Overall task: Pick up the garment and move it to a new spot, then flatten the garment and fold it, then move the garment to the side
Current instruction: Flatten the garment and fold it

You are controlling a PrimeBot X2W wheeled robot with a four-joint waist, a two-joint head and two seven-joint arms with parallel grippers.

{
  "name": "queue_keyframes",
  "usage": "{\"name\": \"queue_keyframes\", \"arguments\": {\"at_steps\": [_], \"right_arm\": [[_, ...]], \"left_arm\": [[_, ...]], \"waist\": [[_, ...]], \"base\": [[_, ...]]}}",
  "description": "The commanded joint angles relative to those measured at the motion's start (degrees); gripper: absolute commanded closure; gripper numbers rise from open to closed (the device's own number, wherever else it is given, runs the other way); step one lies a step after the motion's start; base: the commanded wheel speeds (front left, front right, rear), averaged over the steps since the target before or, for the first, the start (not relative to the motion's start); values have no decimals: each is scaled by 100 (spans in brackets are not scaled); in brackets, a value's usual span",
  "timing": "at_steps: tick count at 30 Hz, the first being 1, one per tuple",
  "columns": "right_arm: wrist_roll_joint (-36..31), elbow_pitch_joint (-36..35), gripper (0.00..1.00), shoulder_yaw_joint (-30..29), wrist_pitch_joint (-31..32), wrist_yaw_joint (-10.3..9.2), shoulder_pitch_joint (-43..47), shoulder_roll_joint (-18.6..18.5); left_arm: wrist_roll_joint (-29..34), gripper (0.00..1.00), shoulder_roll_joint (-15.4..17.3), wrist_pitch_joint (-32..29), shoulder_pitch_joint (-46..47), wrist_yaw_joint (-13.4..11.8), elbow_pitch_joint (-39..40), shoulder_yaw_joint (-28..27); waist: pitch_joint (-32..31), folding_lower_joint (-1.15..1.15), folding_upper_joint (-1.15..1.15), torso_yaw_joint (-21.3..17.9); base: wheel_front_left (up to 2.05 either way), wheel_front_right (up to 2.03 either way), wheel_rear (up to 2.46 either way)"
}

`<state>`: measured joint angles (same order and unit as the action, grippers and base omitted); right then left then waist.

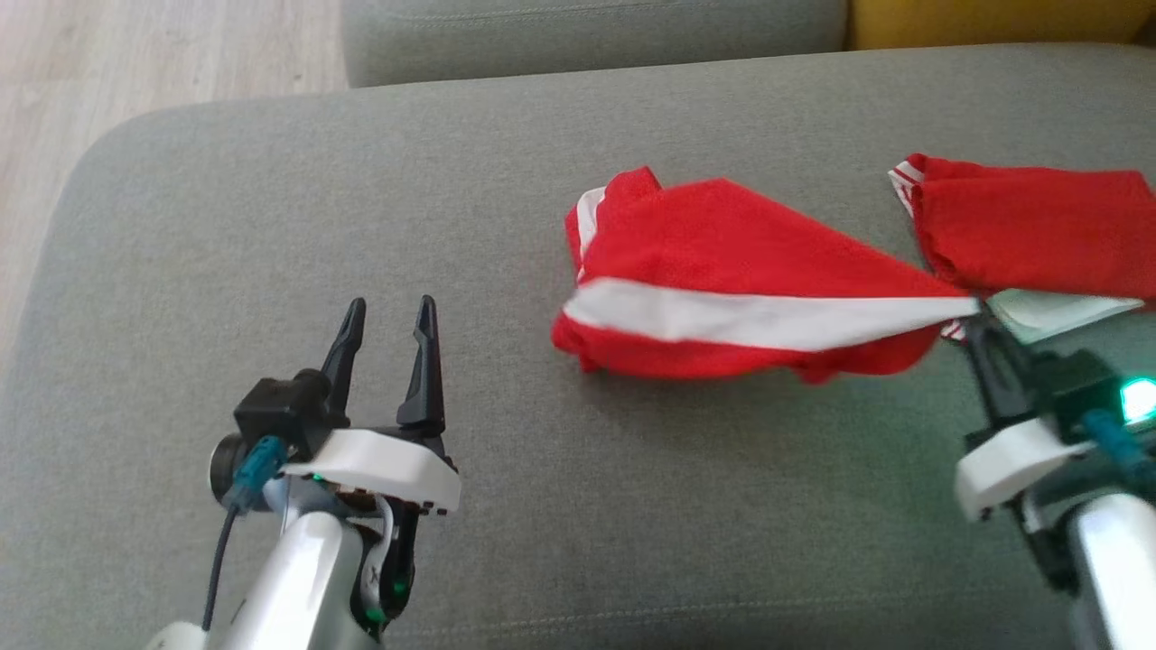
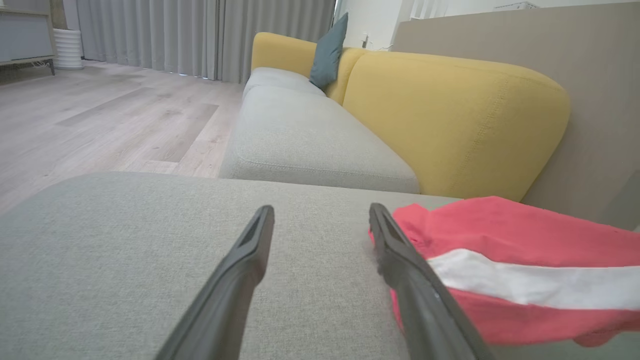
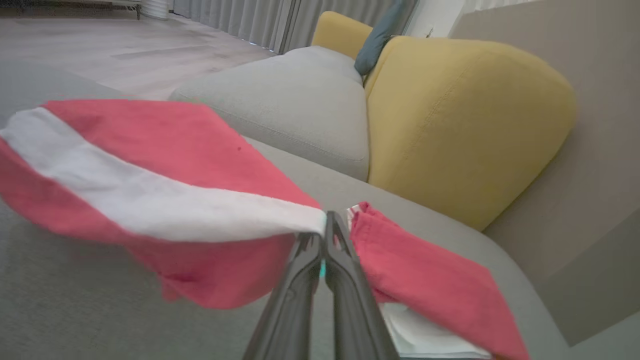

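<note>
Grips the red garment (image 1: pixel 722 244) by its white-striped corner with the right gripper (image 1: pixel 980 327), fingers pressed together on the cloth, that corner raised, the rest on the grey sofa cushion (image 1: pixel 271 181). Holds the left gripper (image 1: pixel 390 311), fingers apart, above the cushion, left of the garment

The garment (image 3: pixel 150 165) ran off the right wrist view's left edge, and its lower hem was blurred. In the head view the right gripper (image 1: pixel 980 332) was soft with blur, its arm cut by the corner. A red cloth (image 1: pixel 1030 230) ran off the right edge, covering most of a white piece (image 1: pixel 1052 311) beneath.
</note>
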<state>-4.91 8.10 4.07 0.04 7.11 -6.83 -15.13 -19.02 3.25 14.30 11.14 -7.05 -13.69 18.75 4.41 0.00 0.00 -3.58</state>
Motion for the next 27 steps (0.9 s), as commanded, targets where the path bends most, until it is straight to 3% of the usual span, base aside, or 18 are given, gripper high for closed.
{"name": "queue_keyframes", "arguments": {"at_steps": [1,6,13,21,27], "right_arm": [[-50,-248,100,57,11,37,-175,-133],[-97,-403,100,-64,113,37,-55,-264],[-123,-134,100,-360,163,37,97,-59],[-163,166,100,-594,217,37,-59,115],[-336,374,100,-737,285,37,-261,221]], "left_arm": [[60,0,6,70,159,5,170,-189],[79,0,-15,70,158,42,155,-140],[135,0,-27,70,254,189,-8,109],[104,0,-32,-75,636,687,-533,717],[-124,0,-35,-521,1090,1084,-968,1273]], "waist": [[-4,0,0,-19],[23,0,0,-66],[151,0,0,-80],[400,0,0,-147],[604,0,0,-267]], "base": [[0,0,0],[0,0,0],[0,0,0],[0,0,0],[0,0,0]]}}
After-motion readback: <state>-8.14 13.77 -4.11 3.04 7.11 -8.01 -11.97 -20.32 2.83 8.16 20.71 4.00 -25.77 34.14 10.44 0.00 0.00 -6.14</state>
